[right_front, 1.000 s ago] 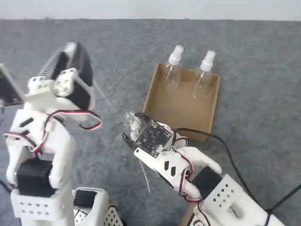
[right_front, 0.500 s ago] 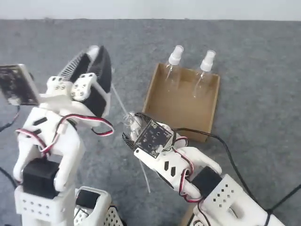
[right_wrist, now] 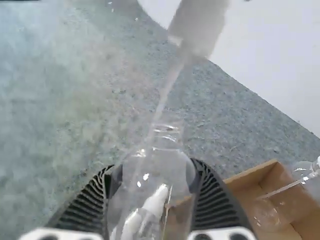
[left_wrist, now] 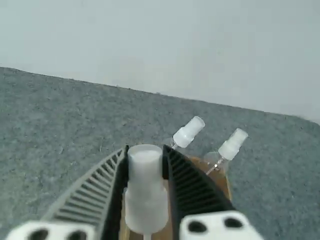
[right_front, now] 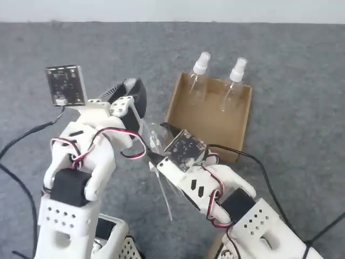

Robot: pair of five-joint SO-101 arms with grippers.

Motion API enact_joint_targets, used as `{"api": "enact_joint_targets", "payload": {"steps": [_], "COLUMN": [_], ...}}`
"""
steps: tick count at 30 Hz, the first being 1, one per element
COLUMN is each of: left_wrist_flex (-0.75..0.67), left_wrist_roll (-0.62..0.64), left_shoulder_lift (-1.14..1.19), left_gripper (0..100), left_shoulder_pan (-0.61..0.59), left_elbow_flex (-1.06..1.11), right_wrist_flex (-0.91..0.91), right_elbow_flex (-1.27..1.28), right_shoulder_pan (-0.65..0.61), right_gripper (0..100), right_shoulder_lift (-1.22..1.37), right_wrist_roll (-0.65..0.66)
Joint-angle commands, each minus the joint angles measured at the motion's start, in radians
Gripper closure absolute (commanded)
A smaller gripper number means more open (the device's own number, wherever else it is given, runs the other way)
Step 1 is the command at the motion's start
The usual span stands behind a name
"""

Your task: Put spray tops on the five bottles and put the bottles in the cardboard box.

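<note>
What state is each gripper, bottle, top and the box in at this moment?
Left gripper: shut on spray top.
Spray top: held above the open bottle, tube in its neck, not yet seated.
Right gripper: shut on open bottle.
Open bottle: uncapped, held outside the box.
Capped bottles: tops on, inside the cardboard box.
Cardboard box: open-topped, holding two bottles.

This is a bare robotics test bench, more lab or workshop than home. Beyond the left claw [left_wrist: 145, 149] a plain pale wall [left_wrist: 175, 45] rises straight from the surface [left_wrist: 45, 110], which is covered in grey carpet-like fabric. Behind that claw, the white plastic arm [right_front: 81, 167] carries exposed servo wires [right_front: 123, 133] and a bare circuit board [right_front: 64, 85]. A loose black cable [right_front: 264, 177] trails nearby.
</note>
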Motion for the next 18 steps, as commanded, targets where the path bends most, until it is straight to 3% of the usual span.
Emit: {"api": "enact_joint_targets", "payload": {"steps": [1,11,18], "left_wrist_flex": [0.003,0.046,0.061], "left_wrist_roll": [-0.041,-0.055,-0.055], "left_shoulder_lift": [-0.025,-0.025,-0.025], "left_gripper": [99,99,88], "left_shoulder_pan": [0.002,0.002,0.002], "left_elbow_flex": [0.036,0.041,0.041], "right_wrist_flex": [-0.104,-0.254,-0.288], "right_elbow_flex": [-0.021,-0.031,-0.061], "right_shoulder_pan": [0.038,0.091,0.094], "right_gripper": [99.2,99.2,99.2], "right_shoulder_lift": [-0.027,0.174,0.229], "right_wrist_roll": [-0.086,-0.092,-0.092]}}
